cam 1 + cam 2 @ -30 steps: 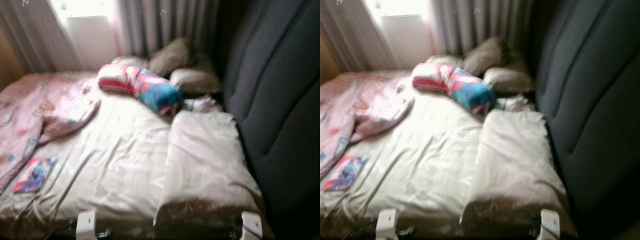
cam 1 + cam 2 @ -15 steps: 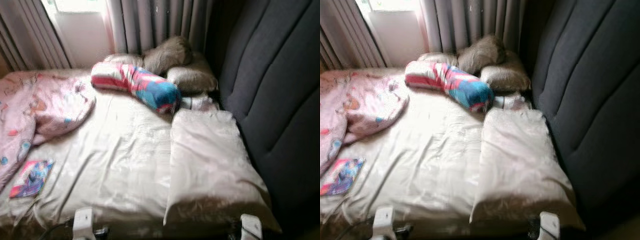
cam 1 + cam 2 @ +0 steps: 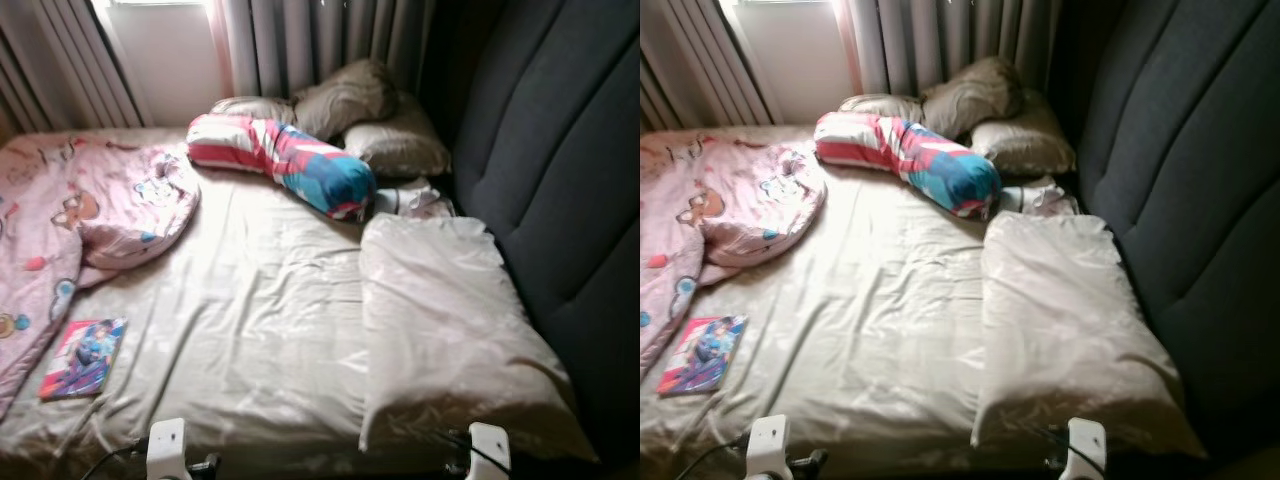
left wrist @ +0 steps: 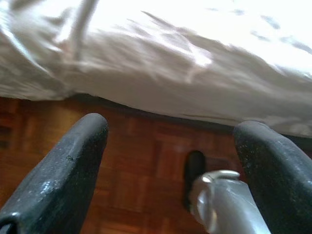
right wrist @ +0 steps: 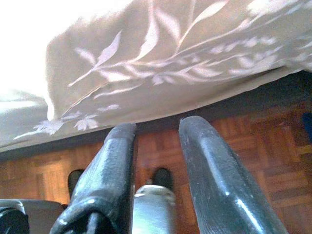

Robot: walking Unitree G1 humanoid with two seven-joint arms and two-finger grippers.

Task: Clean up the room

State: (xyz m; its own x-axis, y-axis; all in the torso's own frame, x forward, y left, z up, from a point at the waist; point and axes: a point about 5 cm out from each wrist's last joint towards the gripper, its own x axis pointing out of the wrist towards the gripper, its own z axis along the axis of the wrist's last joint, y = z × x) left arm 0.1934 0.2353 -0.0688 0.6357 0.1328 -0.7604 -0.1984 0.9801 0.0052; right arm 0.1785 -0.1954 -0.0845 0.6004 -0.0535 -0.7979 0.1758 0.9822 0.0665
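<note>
The bed (image 3: 250,340) wore a rumpled beige sheet. A large beige pillow (image 3: 450,340) lay along its right side by the dark headboard (image 3: 560,180). At the far end a striped bolster (image 3: 285,160) rested before three tan cushions (image 3: 370,125). A pink blanket (image 3: 70,220) was heaped at left, a colourful book (image 3: 83,357) just beside it
</note>
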